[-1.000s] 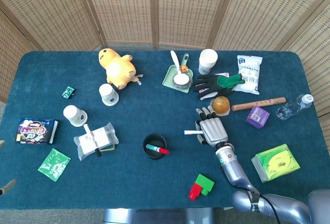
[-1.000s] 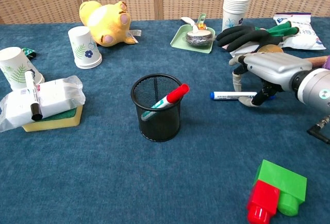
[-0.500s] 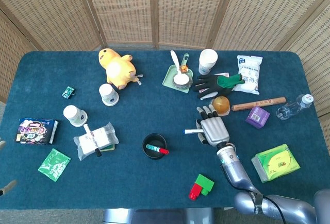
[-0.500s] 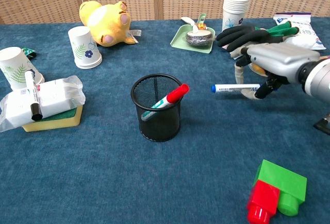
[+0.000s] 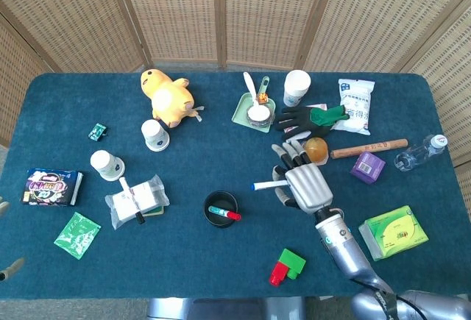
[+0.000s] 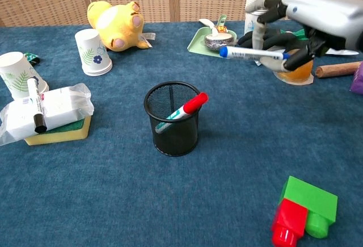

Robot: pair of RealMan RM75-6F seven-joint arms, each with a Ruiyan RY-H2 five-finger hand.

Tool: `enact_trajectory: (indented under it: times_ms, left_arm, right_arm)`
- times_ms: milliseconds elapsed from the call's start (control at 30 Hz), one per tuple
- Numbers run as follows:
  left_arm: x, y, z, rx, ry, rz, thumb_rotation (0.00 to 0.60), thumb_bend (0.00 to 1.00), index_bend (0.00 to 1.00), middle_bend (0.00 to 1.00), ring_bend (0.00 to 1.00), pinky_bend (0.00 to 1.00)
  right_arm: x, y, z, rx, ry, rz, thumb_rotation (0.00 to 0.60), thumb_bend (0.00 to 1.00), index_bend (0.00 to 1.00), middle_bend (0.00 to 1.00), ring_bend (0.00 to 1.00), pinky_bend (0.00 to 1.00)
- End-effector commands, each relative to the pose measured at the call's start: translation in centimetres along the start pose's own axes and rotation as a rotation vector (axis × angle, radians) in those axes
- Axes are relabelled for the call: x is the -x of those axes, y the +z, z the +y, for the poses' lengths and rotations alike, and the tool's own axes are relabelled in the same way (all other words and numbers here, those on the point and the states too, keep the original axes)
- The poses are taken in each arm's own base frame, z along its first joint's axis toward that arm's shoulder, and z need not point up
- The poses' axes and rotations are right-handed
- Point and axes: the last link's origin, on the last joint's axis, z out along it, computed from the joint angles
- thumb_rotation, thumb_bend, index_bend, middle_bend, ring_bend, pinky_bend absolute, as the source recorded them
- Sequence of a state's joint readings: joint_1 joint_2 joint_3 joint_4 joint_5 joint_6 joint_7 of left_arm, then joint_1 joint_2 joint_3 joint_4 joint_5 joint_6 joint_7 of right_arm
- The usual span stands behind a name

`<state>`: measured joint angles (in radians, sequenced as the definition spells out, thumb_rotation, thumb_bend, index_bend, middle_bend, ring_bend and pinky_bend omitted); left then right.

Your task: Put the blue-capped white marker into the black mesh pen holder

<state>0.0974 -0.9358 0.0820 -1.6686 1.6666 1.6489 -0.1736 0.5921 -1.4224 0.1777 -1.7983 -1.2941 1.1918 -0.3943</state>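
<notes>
Already your nearer target, the black mesh pen holder (image 6: 172, 118), has a red-capped marker (image 6: 185, 109) leaning across its mouth, so the blue-capped white marker (image 6: 251, 54), pinched level by the right hand (image 6: 309, 17) fingers above the counter, could snag on it or slip.
</notes>
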Motion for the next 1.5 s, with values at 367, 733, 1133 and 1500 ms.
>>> enact_trajectory:
  times_ms: [367,733,1133,1500]
  left_arm:
    - [0.0,-0.1,0.1,0.004,0.001,0.001,0.600,0.06,0.00,0.00,0.00,0.00]
    - [0.1,0.2,0.1,0.001,0.006,0.002,0.600,0.06,0.00,0.00,0.00,0.00]
    - [-0.1,0.3,-0.3,-0.011,-0.003,0.003,0.600,0.06,0.00,0.00,0.00,0.00]
    - [-0.2,0.5,-0.7,-0.024,-0.012,-0.001,0.600,0.06,0.00,0.00,0.00,0.00]
  right_arm:
    - [-2.3,-0.5,-5.0,-0.107,0.380,-0.057,0.600,0.51,0.57,0.00,0.00,0.00]
    - [-2.5,0.8,-9.2,-0.175,0.522,-0.081,0.600,0.52,0.57,0.00,0.00,0.00]
    - [0.1,3.6,-13.2,-0.163,0.618,-0.157,0.600,0.55,0.57,0.00,0.00,0.00]
    - [2.1,5.8,-13.7,-0.101,0.714,-0.167,0.600,0.56,0.58,0.00,0.00,0.00]
